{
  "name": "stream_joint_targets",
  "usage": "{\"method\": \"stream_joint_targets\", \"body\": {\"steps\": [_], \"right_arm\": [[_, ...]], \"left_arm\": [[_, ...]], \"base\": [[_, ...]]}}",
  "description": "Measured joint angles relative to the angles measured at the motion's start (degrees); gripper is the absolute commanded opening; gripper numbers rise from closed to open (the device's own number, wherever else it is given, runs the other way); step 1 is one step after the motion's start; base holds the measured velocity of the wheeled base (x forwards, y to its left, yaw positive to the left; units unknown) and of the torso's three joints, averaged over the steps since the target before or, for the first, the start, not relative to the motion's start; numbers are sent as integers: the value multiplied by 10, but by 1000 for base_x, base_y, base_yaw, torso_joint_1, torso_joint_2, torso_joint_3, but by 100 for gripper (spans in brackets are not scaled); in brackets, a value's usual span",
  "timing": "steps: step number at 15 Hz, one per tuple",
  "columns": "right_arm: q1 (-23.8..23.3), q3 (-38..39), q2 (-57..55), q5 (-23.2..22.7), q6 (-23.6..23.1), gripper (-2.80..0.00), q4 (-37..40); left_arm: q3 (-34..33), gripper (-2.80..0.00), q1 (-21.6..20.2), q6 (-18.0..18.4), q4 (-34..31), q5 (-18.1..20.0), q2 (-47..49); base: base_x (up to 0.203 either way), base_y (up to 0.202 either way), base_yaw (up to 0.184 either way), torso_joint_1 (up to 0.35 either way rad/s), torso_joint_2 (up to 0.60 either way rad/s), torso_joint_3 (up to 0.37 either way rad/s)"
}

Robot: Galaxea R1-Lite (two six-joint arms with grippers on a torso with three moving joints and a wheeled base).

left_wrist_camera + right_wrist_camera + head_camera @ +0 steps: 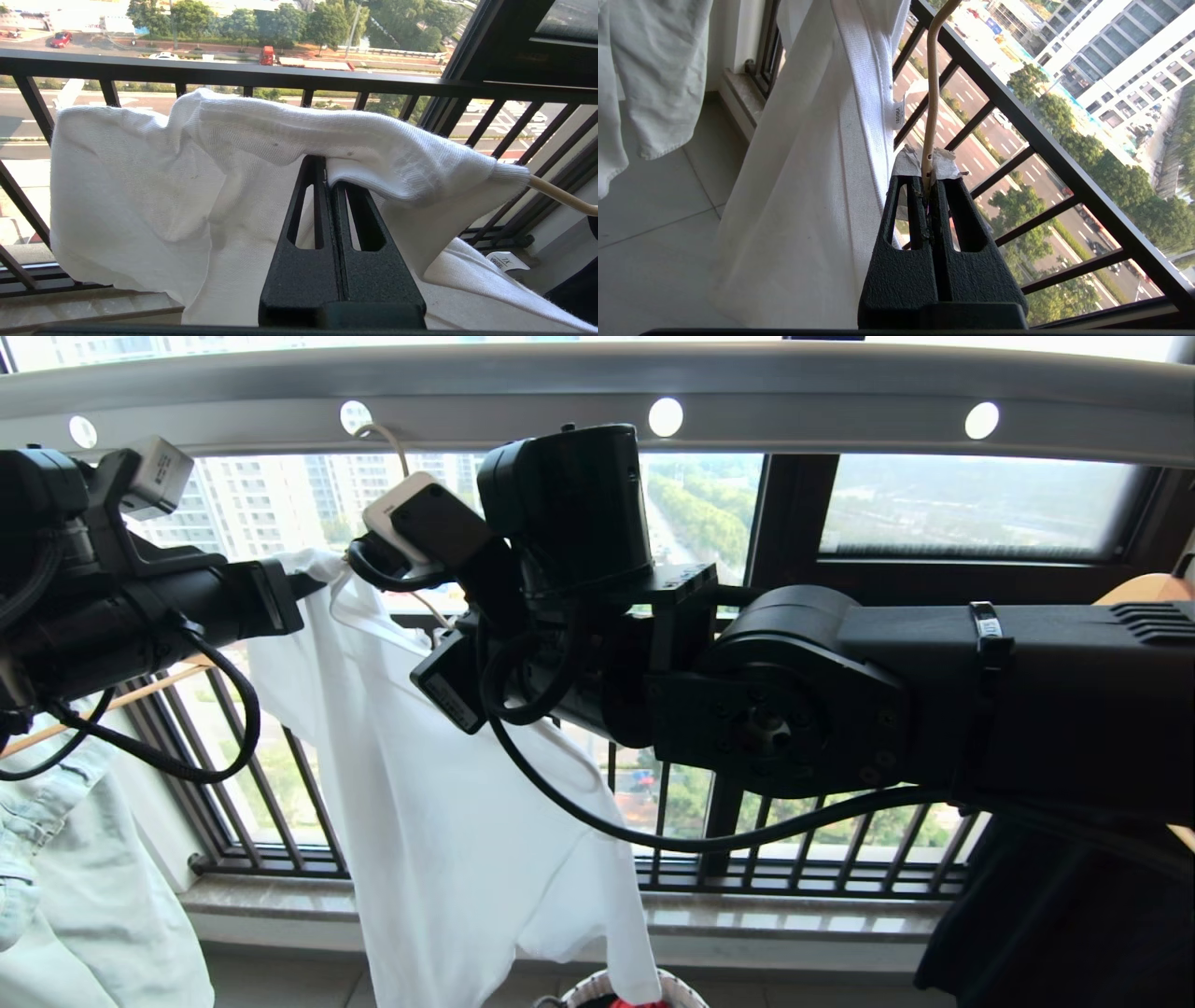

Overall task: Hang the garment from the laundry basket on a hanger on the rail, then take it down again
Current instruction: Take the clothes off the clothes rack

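Observation:
The white garment point(439, 821) hangs on the thin cream hanger point(931, 93), whose hook rises toward the grey holed rail point(803, 392). My left gripper point(327, 170) reaches in from the left to the shirt's shoulder and is shut on a fold of its fabric. The hanger's rod point(560, 196) pokes out of the cloth beside it. My right gripper point(928, 179) is shut on the hanger's rod next to the collar, and its arm crosses the middle of the head view. The laundry basket point(691, 992) shows at the bottom edge, under the shirt's hem.
A pale denim jacket point(56, 859) hangs at the left on a wooden hanger point(140, 695). A second wooden hanger point(1144, 588) and a dark garment point(1055, 933) are at the right. Black window bars point(280, 803) stand behind the shirt, above a stone sill point(794, 915).

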State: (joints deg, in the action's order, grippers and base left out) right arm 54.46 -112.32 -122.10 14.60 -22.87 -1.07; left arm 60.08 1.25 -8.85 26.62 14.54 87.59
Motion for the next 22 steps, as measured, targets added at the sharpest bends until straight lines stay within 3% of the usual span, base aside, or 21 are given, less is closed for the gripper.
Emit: {"method": "stream_joint_targets", "body": {"steps": [3,12,13,21,22], "right_arm": [[-2,0,0,0,0,-280,1],[-3,0,0,0,0,-280,0],[-4,0,0,0,-1,-280,0],[-4,0,0,0,-1,-280,-1],[-4,0,0,0,-1,-280,-1]], "left_arm": [[-6,-280,-13,-33,-3,-3,-13],[-31,-280,-29,-34,-7,-11,-18],[-32,0,-29,-33,-7,-11,-19],[-58,0,-23,-31,-24,-4,-62],[-67,-216,-21,-31,-40,-3,-78]], "base": [[0,0,0,0,0,0],[0,0,0,0,0,0],[0,0,0,0,0,0],[0,0,0,0,0,0],[0,0,0,0,0,0]]}}
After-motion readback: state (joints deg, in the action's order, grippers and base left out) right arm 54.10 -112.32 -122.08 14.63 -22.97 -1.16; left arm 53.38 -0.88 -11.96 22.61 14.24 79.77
